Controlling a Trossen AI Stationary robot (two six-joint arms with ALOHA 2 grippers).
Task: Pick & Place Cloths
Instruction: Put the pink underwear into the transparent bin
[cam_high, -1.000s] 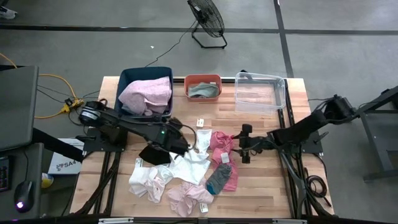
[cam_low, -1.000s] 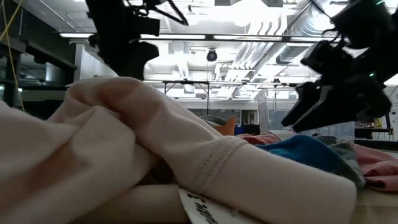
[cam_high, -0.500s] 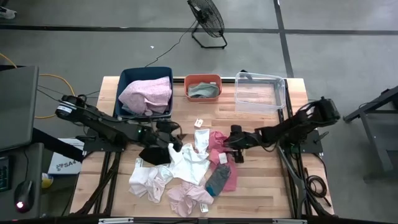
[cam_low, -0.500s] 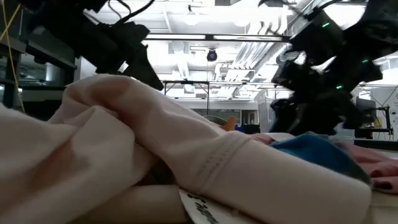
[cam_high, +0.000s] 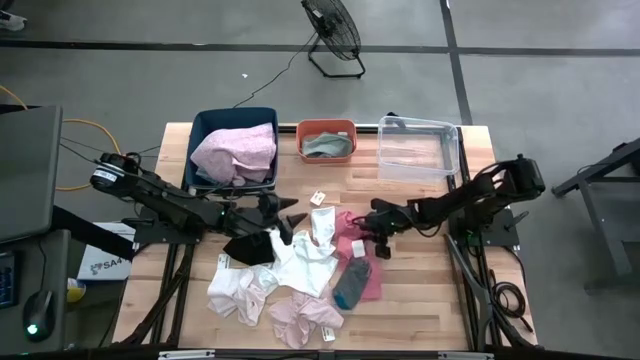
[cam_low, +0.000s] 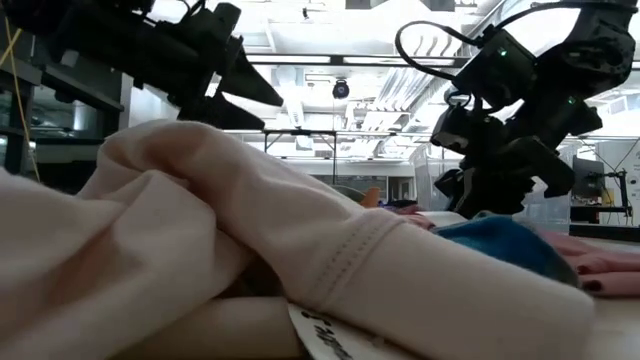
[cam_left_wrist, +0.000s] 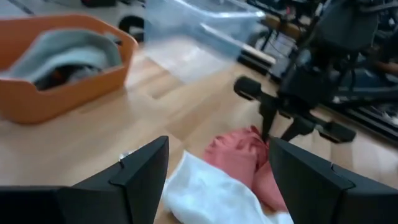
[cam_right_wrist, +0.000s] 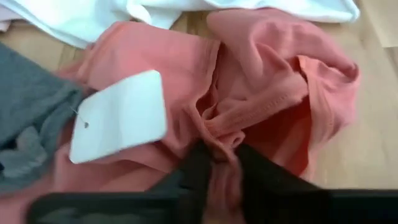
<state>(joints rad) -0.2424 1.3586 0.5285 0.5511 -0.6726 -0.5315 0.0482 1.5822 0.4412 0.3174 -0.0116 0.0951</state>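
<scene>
— Three bins line the far edge of the wooden table, as we read it from the left: a blue bin heaped with rumpled pale pink fabric, a small orange bin with a grey-green piece lying in it, and a clear plastic bin whose walls show the wood through them.

— And nearer us?

— We see the left gripper reaching in high from the left, its fingers spread wide with nothing between them, just beside a black cloth and the white cloth. From its wrist we look between both dark fingers at the orange bin, a white corner and the coral-pink cloth.

— What crowds that spot?

— We count soft, creased cloths overlapping in the middle: white ones with paper tags, a pale pink bundle at the near edge, a grey and teal piece lying on the coral-pink cloth.

— And on the right?

— We find the right gripper down on that coral-pink cloth, fingers pinched on a raised fold of it, a white tag just beside. In the low view a pale pink ribbed cloth fills the foreground and hides most of the table.
</scene>
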